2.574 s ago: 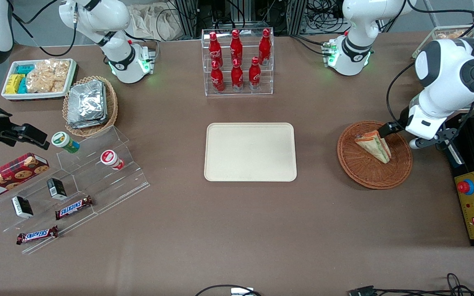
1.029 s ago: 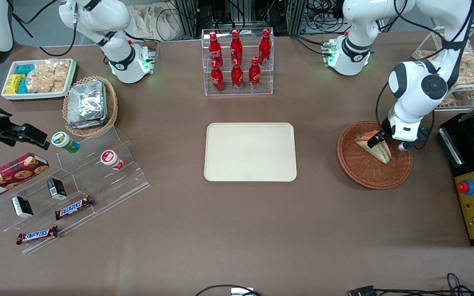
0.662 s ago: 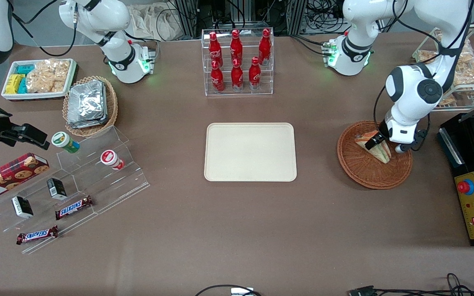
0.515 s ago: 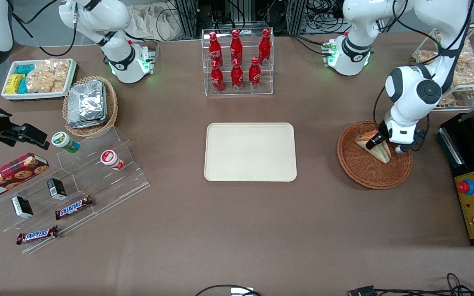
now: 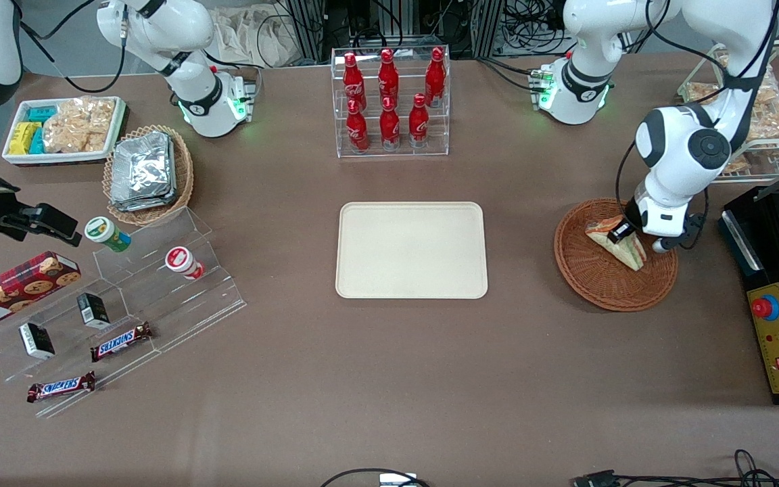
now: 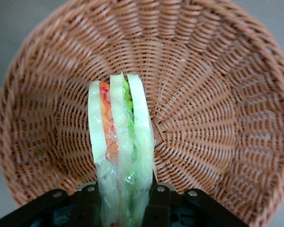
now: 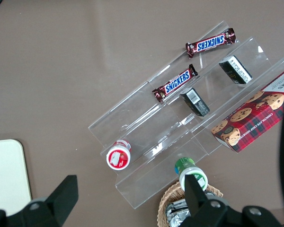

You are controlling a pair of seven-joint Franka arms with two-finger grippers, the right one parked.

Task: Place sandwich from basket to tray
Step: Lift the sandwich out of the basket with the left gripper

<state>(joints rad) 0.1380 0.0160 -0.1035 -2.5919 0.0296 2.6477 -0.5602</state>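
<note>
The sandwich (image 5: 627,251), a clear-wrapped wedge of pale bread with green and orange filling, stands on edge in the round reddish-brown wicker basket (image 5: 599,284). My left gripper (image 5: 625,233) is down in the basket at the sandwich's end farther from the front camera. In the left wrist view the sandwich (image 6: 118,142) runs between the two black fingers (image 6: 87,201), which press on both its sides over the basket (image 6: 217,94). The gripper (image 6: 123,191) is shut on the sandwich. The cream-beige tray (image 5: 411,250) lies bare at the table's middle, toward the parked arm from the basket.
A clear rack of red bottles (image 5: 389,101) stands farther from the front camera than the tray. A black control box with a red button (image 5: 778,331) and a wire rack of snack bags (image 5: 761,115) flank the basket. A clear stepped shelf (image 5: 126,291) sits toward the parked arm's end.
The left arm swung in and came down over the basket. Its fingers closed on the sandwich, which shifted slightly in the basket.
</note>
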